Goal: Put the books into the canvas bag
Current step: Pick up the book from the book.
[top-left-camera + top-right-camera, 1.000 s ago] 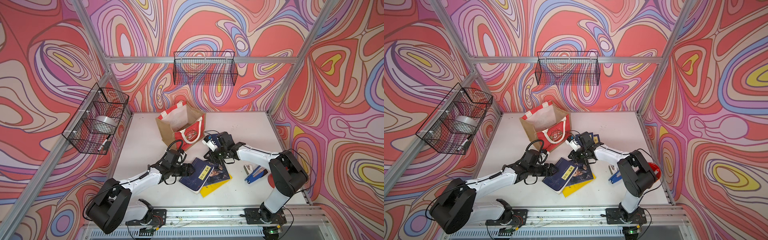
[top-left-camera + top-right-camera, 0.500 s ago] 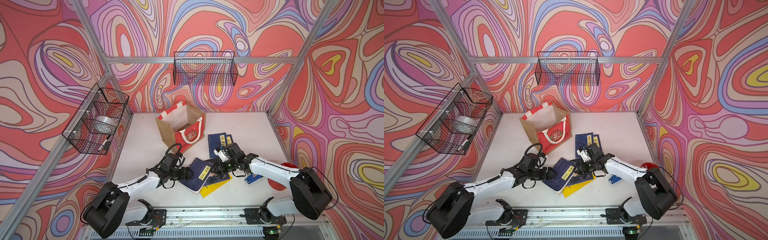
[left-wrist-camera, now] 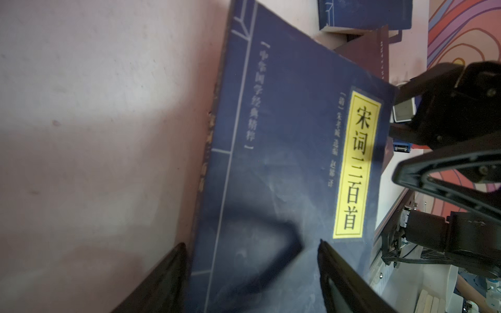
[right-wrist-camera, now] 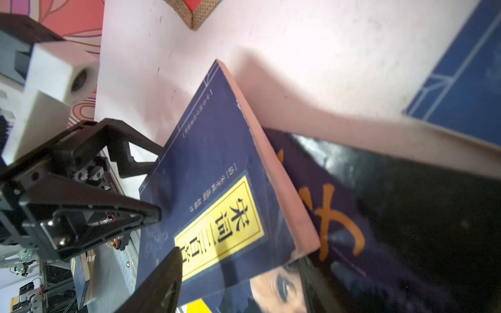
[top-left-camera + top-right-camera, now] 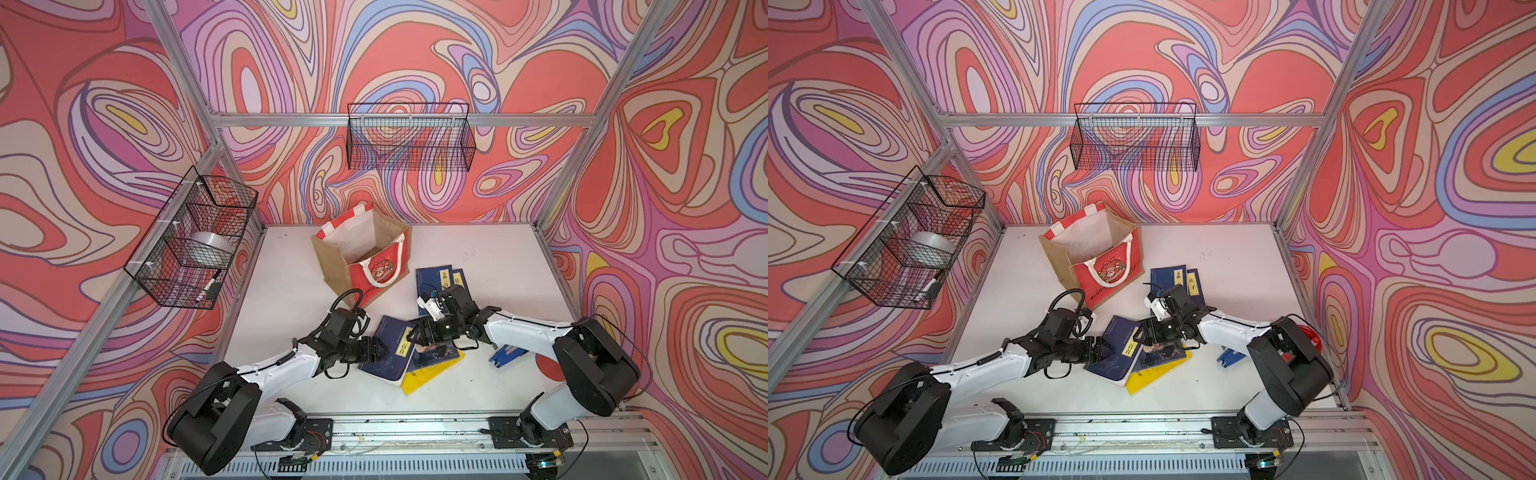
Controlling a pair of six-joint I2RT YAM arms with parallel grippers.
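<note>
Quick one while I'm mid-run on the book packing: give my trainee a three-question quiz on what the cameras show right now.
1. True or false: the canvas bag stands upright with its mouth open, and no book shows inside it.
2. Multiple choice: the top navy book of the front pile lies on A) the blue stapler, B) the portrait-cover book and the yellow book, C) the bag's rope handle.
3. Short answer: how do the left gripper and right gripper stand relative to that top book?

Key
1. True.
2. B.
3. Both open, one at each side edge of the book; neither has closed on it.
</note>
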